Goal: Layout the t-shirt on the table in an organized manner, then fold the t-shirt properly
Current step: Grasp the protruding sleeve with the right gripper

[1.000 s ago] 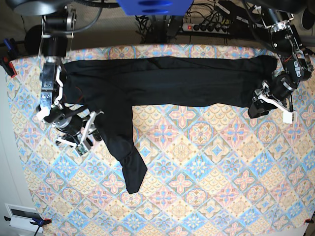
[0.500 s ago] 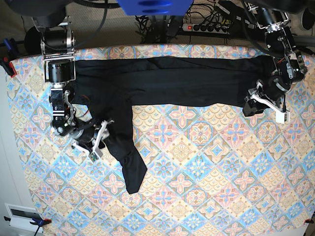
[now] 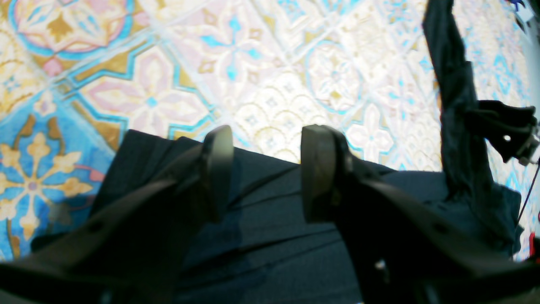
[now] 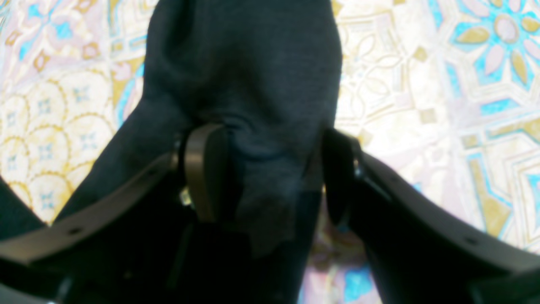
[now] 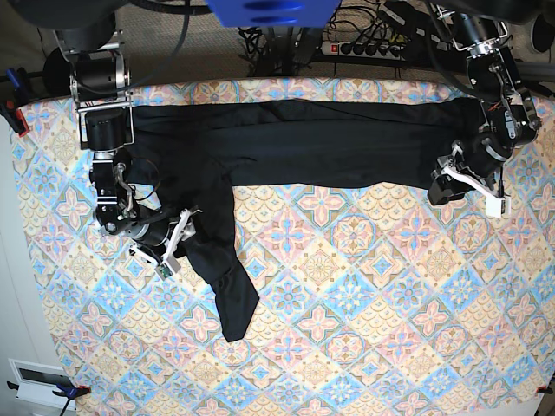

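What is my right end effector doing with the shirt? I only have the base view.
Observer: In the right wrist view, the right end effector has its jaws spread wide. Cloth of the t-shirt sits between them and does not look pinched.
Operator: And the left one?
Observer: In the left wrist view, the left end effector is open too, with nothing gripped. The shirt's edge lies flat beneath it, and bare table shows just beyond the tips.
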### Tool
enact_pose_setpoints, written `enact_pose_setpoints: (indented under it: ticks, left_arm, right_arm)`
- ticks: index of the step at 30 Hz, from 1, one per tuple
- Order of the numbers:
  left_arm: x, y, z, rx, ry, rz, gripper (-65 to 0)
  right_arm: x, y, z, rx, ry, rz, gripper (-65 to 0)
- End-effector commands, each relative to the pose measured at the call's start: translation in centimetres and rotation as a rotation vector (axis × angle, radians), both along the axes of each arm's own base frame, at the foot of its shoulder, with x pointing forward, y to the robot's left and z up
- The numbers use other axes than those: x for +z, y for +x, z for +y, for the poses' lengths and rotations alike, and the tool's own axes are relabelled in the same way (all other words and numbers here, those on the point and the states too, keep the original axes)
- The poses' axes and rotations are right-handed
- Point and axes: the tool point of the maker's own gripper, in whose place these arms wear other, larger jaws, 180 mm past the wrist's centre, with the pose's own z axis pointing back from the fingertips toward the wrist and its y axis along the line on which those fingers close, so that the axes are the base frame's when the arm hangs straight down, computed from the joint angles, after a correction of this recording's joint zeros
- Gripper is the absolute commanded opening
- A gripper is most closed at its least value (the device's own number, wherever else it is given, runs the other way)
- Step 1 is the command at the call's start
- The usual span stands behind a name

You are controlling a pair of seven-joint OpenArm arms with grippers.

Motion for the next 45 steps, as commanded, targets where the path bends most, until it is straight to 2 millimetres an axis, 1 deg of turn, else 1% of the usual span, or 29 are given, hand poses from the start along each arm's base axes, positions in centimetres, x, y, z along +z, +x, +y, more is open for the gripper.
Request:
enact_pose_setpoints:
  ticks: [1, 2, 5, 9, 11, 15, 17, 18, 23, 26, 28, 30, 32, 34, 35, 36, 39, 43, 45]
  left_arm:
    - [1.3, 0.7, 0.3, -0.002, 0.008, -0.044, -39.5]
    - [1.3, 0.7, 0.3, -0.002, 0.008, -0.044, -39.5]
    - [1.3, 0.7, 0.3, -0.002, 0.008, -0.044, -39.5]
    - [1.3, 0.7, 0.3, -0.002, 0.008, -0.044, -39.5]
    - [1.3, 0.7, 0.3, -0.002, 0.008, -0.044, -39.5]
    - [1.3, 0.7, 0.3, -0.001, 0.008, -0.045, -39.5]
    - [1.3, 0.7, 0.3, -0.001, 0.008, -0.046, -39.5]
    - [1.3, 0.7, 0.4, 0.000, 0.008, -0.048, -39.5]
    - [1.3, 0.7, 0.4, 0.001, 0.008, -0.047, -39.5]
    - [1.3, 0.7, 0.4, 0.001, 0.008, -0.047, -39.5]
    - [1.2, 0.6, 0.4, 0.000, 0.008, -0.044, -39.5]
    - [1.2, 0.6, 0.3, -0.001, 0.008, -0.042, -39.5]
    - [1.2, 0.6, 0.3, -0.001, 0.008, -0.042, -39.5]
    - [1.1, 0.5, 0.3, -0.001, 0.008, -0.039, -39.5]
    - [1.1, 0.5, 0.3, -0.001, 0.008, -0.038, -39.5]
    - [1.0, 0.4, 0.3, -0.001, 0.008, -0.036, -39.5]
    - [1.0, 0.4, 0.3, -0.001, 0.008, -0.035, -39.5]
    - [0.9, 0.4, 0.3, -0.001, 0.007, -0.034, -39.5]
    - [1.0, 0.4, 0.3, -0.001, 0.007, -0.036, -39.5]
  right_arm:
    - [1.7, 1.2, -0.2, 0.003, 0.008, -0.047, -33.0]
    - [1.7, 1.1, -0.1, 0.008, 0.008, -0.048, -35.4]
    - [1.0, 0.1, 0.3, 0.018, 0.009, -0.038, -44.6]
    - [2.1, -0.4, 1.2, 0.047, 0.010, -0.084, -58.5]
    - [2.7, -0.6, 1.7, 0.061, 0.010, -0.105, -62.4]
    - [4.2, -1.8, 3.1, 0.111, -0.007, -0.148, -62.7]
    - [5.6, -2.6, 4.3, 0.146, -0.010, -0.190, -62.7]
    - [6.5, -2.9, 5.3, 0.164, -0.003, -0.214, -62.8]
    - [9.5, -5.8, 8.5, 0.274, -0.019, -0.284, -62.8]
    - [10.4, -7.8, 10.6, 0.330, -0.009, -0.310, -62.8]
    - [10.2, -8.7, 11.5, 0.356, -0.003, -0.306, -62.6]
    - [10.0, -8.4, 11.3, 0.332, 0.007, -0.299, -62.4]
    - [9.1, -8.0, 10.8, 0.287, 0.027, -0.269, -61.2]
    - [7.5, -7.4, 9.3, 0.221, 0.039, -0.216, -58.2]
    - [7.3, -6.6, 8.0, 0.181, 0.035, -0.211, -56.0]
    - [7.8, -5.4, 7.2, 0.150, 0.036, -0.225, -53.7]
    - [9.0, -2.8, 5.3, 0.092, 0.036, -0.249, -48.7]
    - [9.1, -0.7, 2.9, 0.024, 0.038, -0.239, -46.6]
    - [8.8, -0.1, 1.7, 0.012, 0.021, -0.226, -45.3]
